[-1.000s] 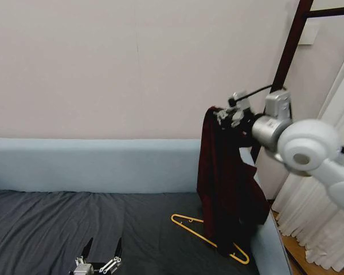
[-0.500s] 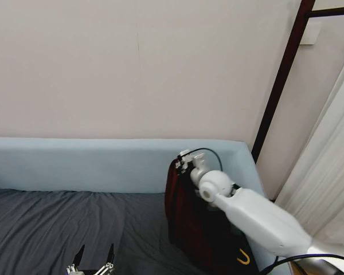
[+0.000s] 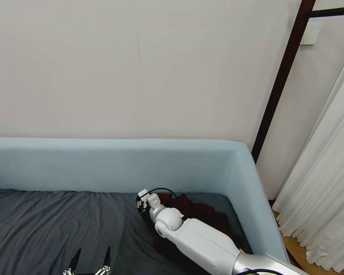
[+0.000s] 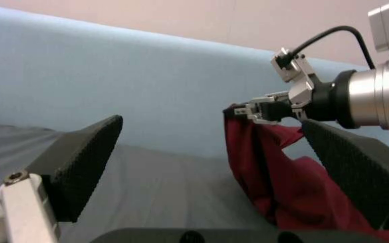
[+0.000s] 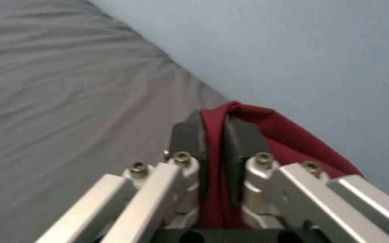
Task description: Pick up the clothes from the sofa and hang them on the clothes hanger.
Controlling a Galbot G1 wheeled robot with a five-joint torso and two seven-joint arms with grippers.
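A dark red garment (image 3: 202,215) lies bunched low on the sofa seat near its right end. My right gripper (image 3: 142,201) is shut on an upper fold of it, just above the grey cushion. The right wrist view shows both pads (image 5: 188,144) pinching the red cloth (image 5: 282,136) between them, gripper (image 5: 212,130). My left gripper (image 3: 92,265) hovers open over the seat at the bottom of the head view. In the left wrist view the left gripper (image 4: 214,172) has its black fingers (image 4: 79,159) spread wide, facing the right gripper (image 4: 262,108) and the garment (image 4: 278,177).
The light blue sofa back (image 3: 103,163) runs across the view, with the grey seat (image 3: 40,229) below it. A dark brown rack pole (image 3: 281,80) rises behind the sofa's right end. White curtains (image 3: 327,189) hang at the far right.
My right arm has come down from beside the rack pole to just above the seat, moving left with the garment still held. The yellow hanger on the seat is now hidden.
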